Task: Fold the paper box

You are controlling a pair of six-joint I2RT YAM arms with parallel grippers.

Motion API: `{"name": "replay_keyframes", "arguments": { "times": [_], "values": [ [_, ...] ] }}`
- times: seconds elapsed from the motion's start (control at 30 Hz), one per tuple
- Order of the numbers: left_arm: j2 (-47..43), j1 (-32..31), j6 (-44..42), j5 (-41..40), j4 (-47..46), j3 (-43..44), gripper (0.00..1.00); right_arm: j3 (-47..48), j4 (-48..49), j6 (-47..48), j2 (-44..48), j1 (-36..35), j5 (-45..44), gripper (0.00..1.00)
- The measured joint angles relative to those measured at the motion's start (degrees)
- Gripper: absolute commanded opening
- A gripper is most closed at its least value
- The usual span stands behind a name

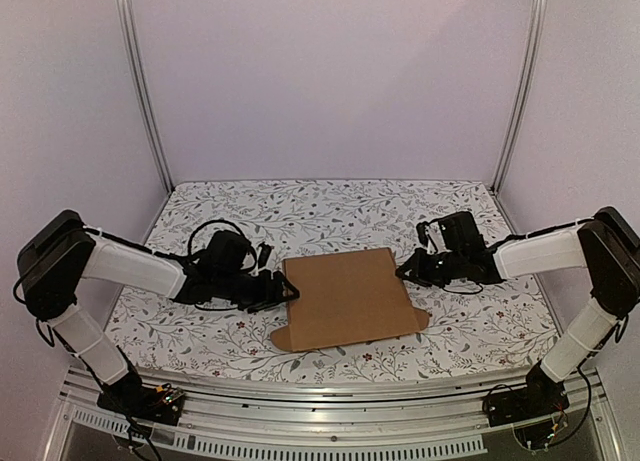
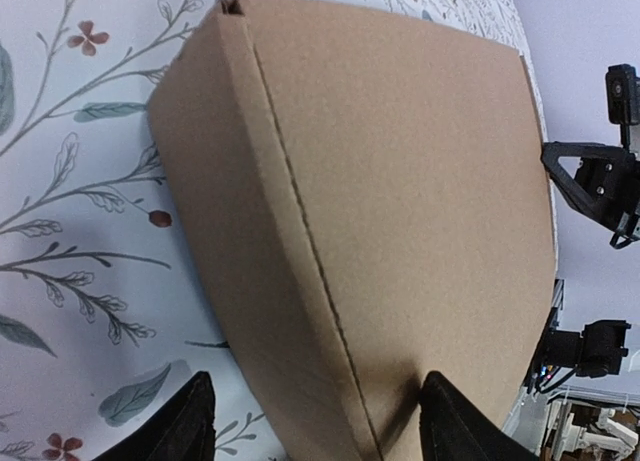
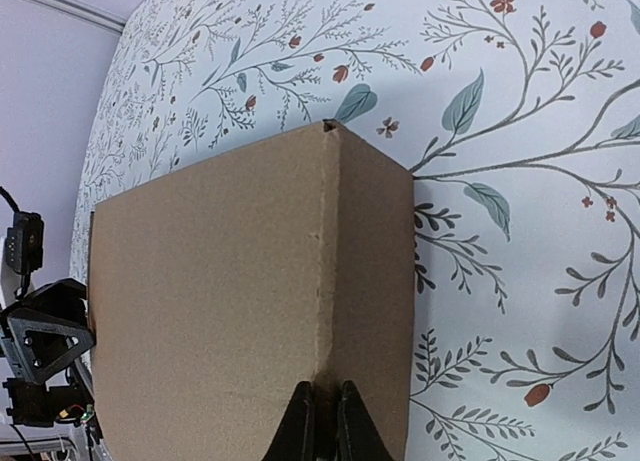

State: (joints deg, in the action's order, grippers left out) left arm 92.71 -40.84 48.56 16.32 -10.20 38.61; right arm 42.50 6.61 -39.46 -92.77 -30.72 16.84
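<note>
So the cardboard box (image 1: 345, 301) is lying in the middle of the tabletop (image 1: 200, 221), a bit toward the near edge, with an arm parked on each side of it. Looks like the folding is well along. The big panel is folded over the top as a lid and the narrow side strips already stand as walls.

The right fingers (image 3: 300, 426) are clenched together right on the crease of the strip along the box's right edge. From the wrist view, they look to be pinching the cardboard there. The left fingers (image 2: 195, 426) are spread wide, one on each side of the left strip, not squeezing anything. One tip sits over the tabletop, the other over the panel.

My guess for next: the left side needs to close on its strip too, then both arms work the lid and its flaps closed. The tricky bit is keeping the box from sliding or a crease from buckling, since nothing pins the panel down.
</note>
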Motion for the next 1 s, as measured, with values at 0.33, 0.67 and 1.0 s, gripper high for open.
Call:
{"name": "replay_keyframes", "arguments": {
  "times": [0.33, 0.67, 1.0],
  "values": [
    [-0.1, 0.7, 2.8, 2.7, -4.5, -3.4, 0.83, -2.8, 2.5, -0.3, 1.6, 0.1, -0.7, 0.00],
    [2.4, 1.1, 8.0, 7.0, -16.2, -7.1, 0.99, -5.1, 6.3, -0.3, 1.6, 1.2, 0.4, 0.00],
    [7.5, 1.9, 12.3, 11.4, -27.5, -7.7, 0.98, -7.0, 9.4, -0.2, 1.7, 2.5, 1.9, 0.00]
  ]
}}
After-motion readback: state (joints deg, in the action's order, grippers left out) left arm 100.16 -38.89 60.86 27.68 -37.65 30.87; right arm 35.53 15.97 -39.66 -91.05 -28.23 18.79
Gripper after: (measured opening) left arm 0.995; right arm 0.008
